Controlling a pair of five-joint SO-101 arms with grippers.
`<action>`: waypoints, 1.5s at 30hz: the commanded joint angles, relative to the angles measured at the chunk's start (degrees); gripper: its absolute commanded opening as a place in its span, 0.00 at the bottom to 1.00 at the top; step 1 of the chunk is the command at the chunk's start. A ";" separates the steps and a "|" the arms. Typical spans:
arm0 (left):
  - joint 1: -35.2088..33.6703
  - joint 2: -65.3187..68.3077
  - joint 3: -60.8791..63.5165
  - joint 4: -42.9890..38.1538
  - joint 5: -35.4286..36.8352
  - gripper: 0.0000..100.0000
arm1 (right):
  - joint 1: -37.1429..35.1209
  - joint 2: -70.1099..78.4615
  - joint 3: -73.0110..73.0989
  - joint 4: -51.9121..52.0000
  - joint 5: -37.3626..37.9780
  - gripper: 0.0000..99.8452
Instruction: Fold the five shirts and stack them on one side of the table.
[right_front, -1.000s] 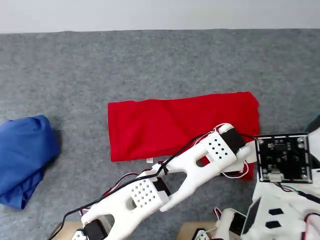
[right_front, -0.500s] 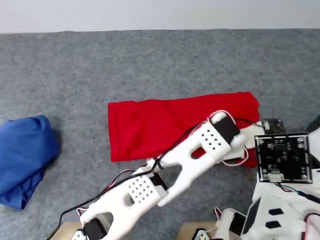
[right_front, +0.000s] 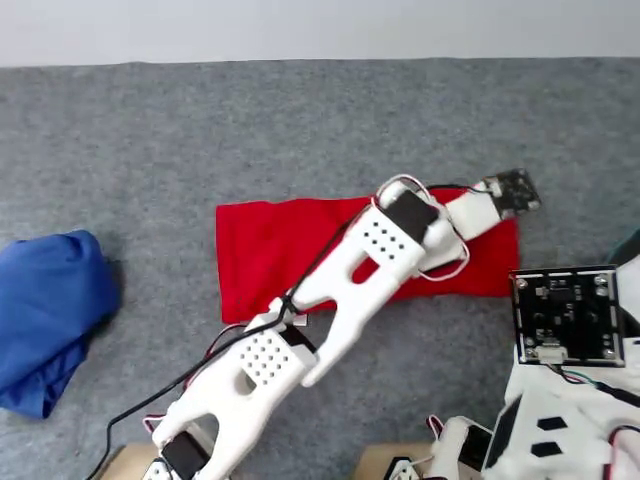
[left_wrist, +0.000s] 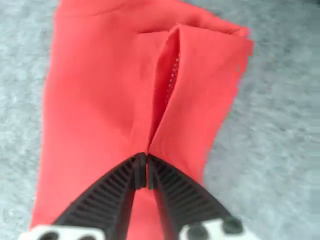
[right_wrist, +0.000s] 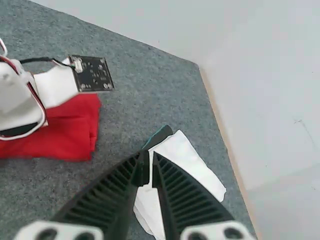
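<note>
Grey table (right_front: 150, 130) under red shirt (right_front: 270, 250), blue shirt (right_front: 50, 300)

A robotics lab bench: two white arms (right_front: 350, 270) at a grey-matted table (right_front: 150, 130).

From where I stand, the far half of the table (right_front: 300, 120) is an open grey stretch, wide enough for either arm to pass. The left arm (right_front: 340, 290) slants across the red shirt (right_front: 260, 250) and blocks the middle. The blue shirt (right_front: 50, 300) bunches at the left edge, with open table between it and the red one. The right arm (right_front: 565, 400) crowds the near right corner, near a white cloth (right_wrist: 175, 155)
</note>
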 joint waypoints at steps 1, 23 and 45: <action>-1.58 -0.44 1.80 -3.34 -0.53 0.01 | 0.66 -0.13 0.26 1.98 0.62 0.02; -4.22 2.64 2.51 -4.57 -0.35 0.16 | 5.32 -0.40 4.57 1.98 0.79 0.02; 4.92 0.88 -5.76 10.37 2.99 0.16 | 5.32 -0.40 5.71 1.98 2.37 0.02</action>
